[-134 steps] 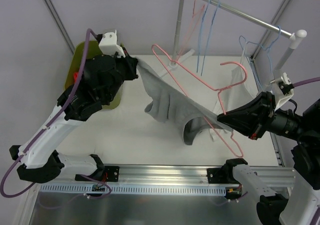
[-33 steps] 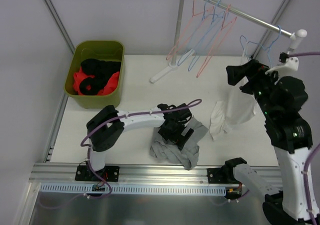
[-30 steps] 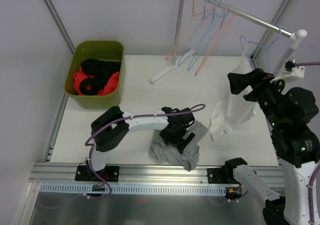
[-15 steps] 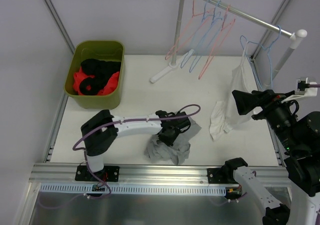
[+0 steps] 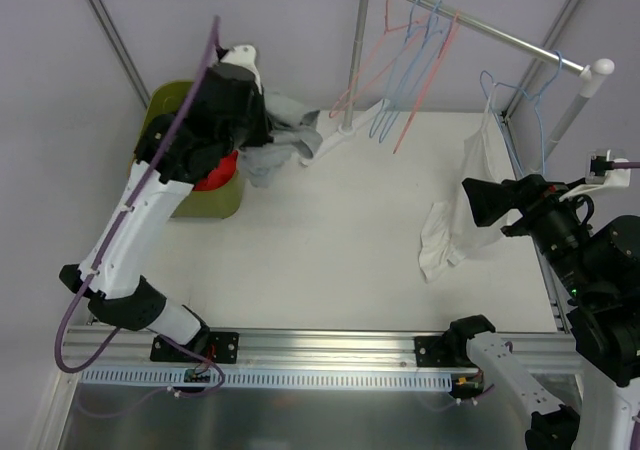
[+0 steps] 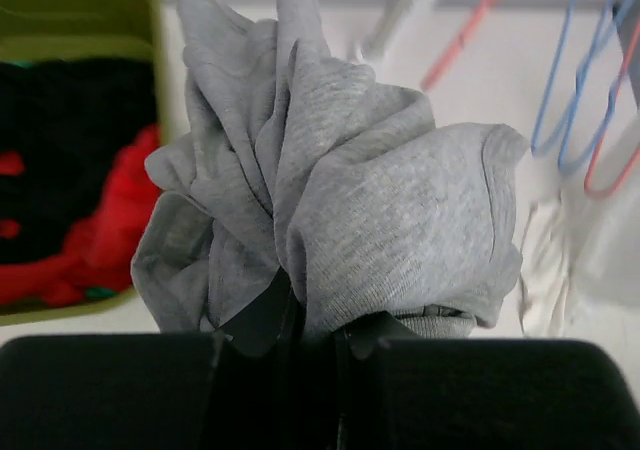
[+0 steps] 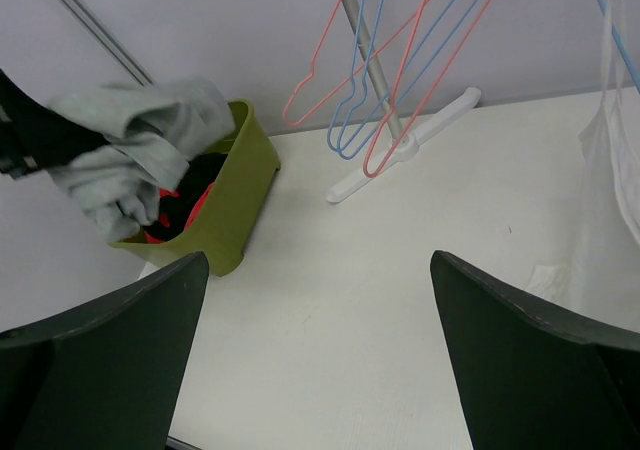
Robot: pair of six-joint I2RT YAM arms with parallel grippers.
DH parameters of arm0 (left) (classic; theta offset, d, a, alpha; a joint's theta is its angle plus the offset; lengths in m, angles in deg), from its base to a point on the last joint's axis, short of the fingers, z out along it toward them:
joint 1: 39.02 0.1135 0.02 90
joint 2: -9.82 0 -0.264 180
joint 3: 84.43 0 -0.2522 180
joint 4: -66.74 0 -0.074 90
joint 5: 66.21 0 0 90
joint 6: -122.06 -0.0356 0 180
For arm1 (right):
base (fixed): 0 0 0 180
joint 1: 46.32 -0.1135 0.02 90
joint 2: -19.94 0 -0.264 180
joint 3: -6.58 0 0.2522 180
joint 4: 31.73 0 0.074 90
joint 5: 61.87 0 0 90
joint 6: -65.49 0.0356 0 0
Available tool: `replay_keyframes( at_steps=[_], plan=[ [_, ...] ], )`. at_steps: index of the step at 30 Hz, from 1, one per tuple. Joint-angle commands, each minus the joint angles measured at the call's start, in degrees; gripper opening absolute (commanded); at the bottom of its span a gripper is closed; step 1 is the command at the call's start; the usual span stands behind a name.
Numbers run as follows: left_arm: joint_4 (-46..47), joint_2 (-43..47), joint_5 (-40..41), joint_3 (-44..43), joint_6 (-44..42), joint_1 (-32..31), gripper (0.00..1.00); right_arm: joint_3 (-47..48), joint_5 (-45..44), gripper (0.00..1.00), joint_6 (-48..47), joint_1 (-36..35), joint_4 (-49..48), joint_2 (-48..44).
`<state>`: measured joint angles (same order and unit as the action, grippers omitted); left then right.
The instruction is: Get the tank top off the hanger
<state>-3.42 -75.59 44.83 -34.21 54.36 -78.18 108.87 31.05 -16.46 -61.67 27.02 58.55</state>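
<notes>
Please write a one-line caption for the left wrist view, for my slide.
Left tool clamps a bunched grey tank top near the green bin.

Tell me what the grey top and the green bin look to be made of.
The grey top looks like soft knit cloth, probably cotton jersey, with a matte finish: it bunches into loose folds and shows a stitched hem. The green bin is likely moulded plastic, judging by its smooth, even olive walls and rounded corners.
</notes>
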Motion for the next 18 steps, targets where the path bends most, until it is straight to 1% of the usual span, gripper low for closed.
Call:
replay_keyframes(
  at_steps=[1,2,4,5,8,9,10,12,14,16,17,18],
  plan=[
    [-7.6,-5.4,3.2,-12.4,-6.8,6.2,0.00,1.9,-0.5,1.00,-0.3,0.3,-1.0,0.9],
    [-7.6,-5.8,2.4,-15.4,-6.9,10.2,0.00,1.8,-0.5,0.99,-0.2,0.2,-1.0,0.8],
    [-6.8,-7.7,-1.4,-15.6,-6.1,15.5,0.00,1.5,-0.3,1.00,0.0,0.2,-1.0,0.9],
    [-6.8,-8.5,-2.8,-15.5,-5.3,20.0,0.00,1.3,-0.3,1.00,0.0,0.2,-1.0,0.7],
    [-5.3,-13.5,-8.5,-13.6,-4.6,25.6,0.00,1.5,-0.8,0.99,-0.6,0.2,-0.9,0.6],
    [-4.2,-15.1,-11.4,-13.3,-4.3,28.8,0.00,1.7,-0.9,0.99,-0.8,0.2,-0.8,0.6],
    [-4.0,-18.6,-13.3,-12.9,-3.7,30.4,0.00,2.9,-1.6,1.00,-1.0,0.2,-0.3,0.6],
    [-3.5,-22.1,-17.1,-11.4,-1.7,34.4,0.00,4.6,-2.6,0.99,-1.0,0.2,1.8,1.3],
    [-3.3,-25.6,-18.3,-8.9,-0.5,35.6,0.00,8.6,-5.5,1.00,-1.2,0.2,4.5,2.4],
    [-2.8,-27.4,-15.3,-6.4,0.1,35.8,0.01,11.6,-7.7,1.00,-1.9,0.2,10.5,5.1],
    [-2.7,-27.6,-13.3,-2.9,1.9,36.0,0.02,13.8,-8.3,0.99,-2.6,0.2,12.5,6.0],
    [-2.3,-27.9,-12.0,-1.1,3.0,36.3,0.01,14.2,-9.1,0.99,-2.8,0.2,15.3,6.7]
  ],
)
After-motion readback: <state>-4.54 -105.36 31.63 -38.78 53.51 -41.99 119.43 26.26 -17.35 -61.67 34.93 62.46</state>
